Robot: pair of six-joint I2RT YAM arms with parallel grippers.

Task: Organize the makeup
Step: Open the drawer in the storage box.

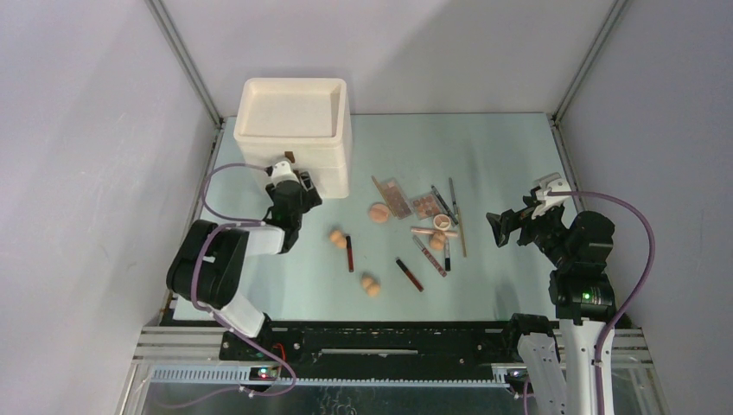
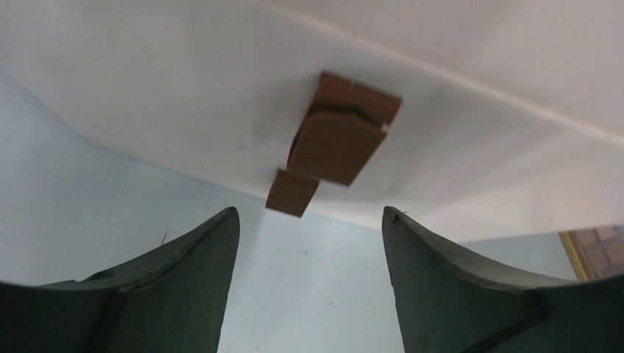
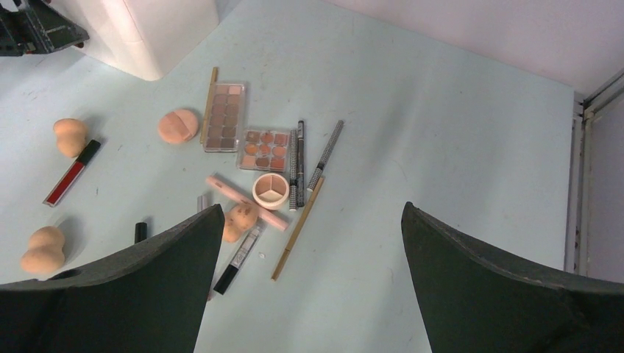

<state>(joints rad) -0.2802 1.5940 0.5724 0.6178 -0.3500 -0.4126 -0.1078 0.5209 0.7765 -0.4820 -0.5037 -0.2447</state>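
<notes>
Left fingers [image 2: 184, 272] stand apart, holding nothing — the brown pull tab [image 2: 338, 136] on the cream drawer box [image 2: 147, 81] sits just ahead, between them. Centre it, pinch, draw straight back. Right fingers [image 3: 147, 294] gape empty above the makeup [image 3: 266, 149] scattered on the surface [image 3: 441, 110].

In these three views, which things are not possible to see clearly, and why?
Top view: the drawer box's lower front, covered by the left gripper.
Left wrist view: a palette, cut off by the right edge.
Right wrist view: a black tube, mostly behind the right gripper's finger.
</notes>
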